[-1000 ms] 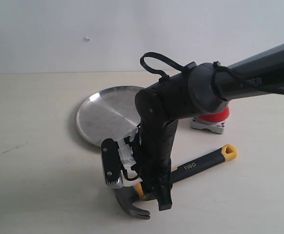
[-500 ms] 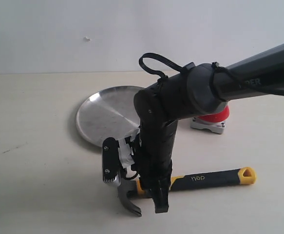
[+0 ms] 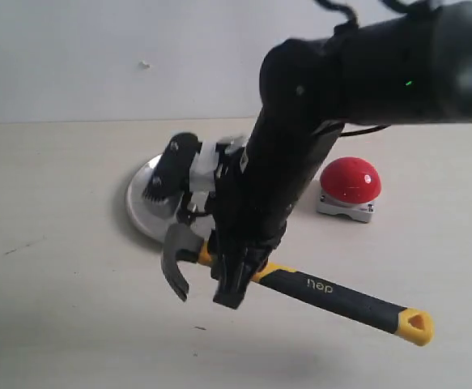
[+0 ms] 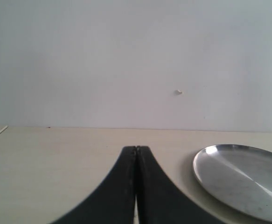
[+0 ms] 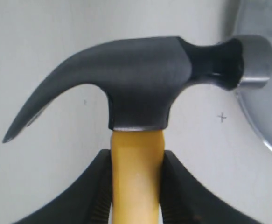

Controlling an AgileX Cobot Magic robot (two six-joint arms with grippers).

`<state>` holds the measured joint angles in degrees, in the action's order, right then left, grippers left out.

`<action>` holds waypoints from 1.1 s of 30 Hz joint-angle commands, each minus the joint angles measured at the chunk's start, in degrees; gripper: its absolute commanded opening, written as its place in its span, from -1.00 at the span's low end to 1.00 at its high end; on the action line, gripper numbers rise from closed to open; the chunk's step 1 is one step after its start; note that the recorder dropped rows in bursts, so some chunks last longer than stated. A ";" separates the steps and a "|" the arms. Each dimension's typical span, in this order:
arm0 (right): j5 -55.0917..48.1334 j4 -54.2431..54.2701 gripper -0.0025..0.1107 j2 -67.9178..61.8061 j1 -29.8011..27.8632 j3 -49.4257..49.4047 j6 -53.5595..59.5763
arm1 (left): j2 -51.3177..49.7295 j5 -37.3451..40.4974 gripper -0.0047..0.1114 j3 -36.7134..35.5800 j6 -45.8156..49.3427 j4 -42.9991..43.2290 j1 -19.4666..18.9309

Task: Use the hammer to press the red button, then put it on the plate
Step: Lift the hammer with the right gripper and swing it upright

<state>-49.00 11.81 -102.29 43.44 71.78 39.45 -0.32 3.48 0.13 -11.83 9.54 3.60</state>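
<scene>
Hammer [image 3: 300,282]: clamped at its yellow neck, just under the head, by right gripper [image 5: 136,196], likely for control when pressing; held clear of table [image 3: 57,308], handle pointing toward 4 o'clock. Button [image 3: 350,180]: at 2 o'clock of head, apparently not yet pressed. Plate [image 3: 142,215]: at 12 o'clock, awaiting hammer. Left gripper [image 4: 136,186]: closed, empty, idle.

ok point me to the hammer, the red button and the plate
hammer [image 3: 341,298], exterior view, on the black grip of the handle
red button [image 3: 350,179], exterior view, on the middle of the red dome
plate [image 4: 238,177], left wrist view, on its bare inner surface
</scene>
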 commanded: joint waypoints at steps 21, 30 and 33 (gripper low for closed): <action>39.97 88.14 -0.96 14.16 -0.29 -21.50 42.42 | 0.32 -0.14 -0.92 -0.13 -0.40 0.35 -0.06; 44.66 88.14 -0.96 12.45 -0.29 -21.61 44.47 | 0.32 -0.14 -0.92 -0.13 -0.40 0.35 -0.06; 42.95 88.14 -0.96 12.44 -0.29 -21.61 43.11 | 0.32 -0.14 -0.92 -0.13 -0.40 0.35 -0.06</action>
<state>-4.30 99.61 -90.29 43.33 49.92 83.09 -0.32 3.48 0.13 -11.83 9.54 3.60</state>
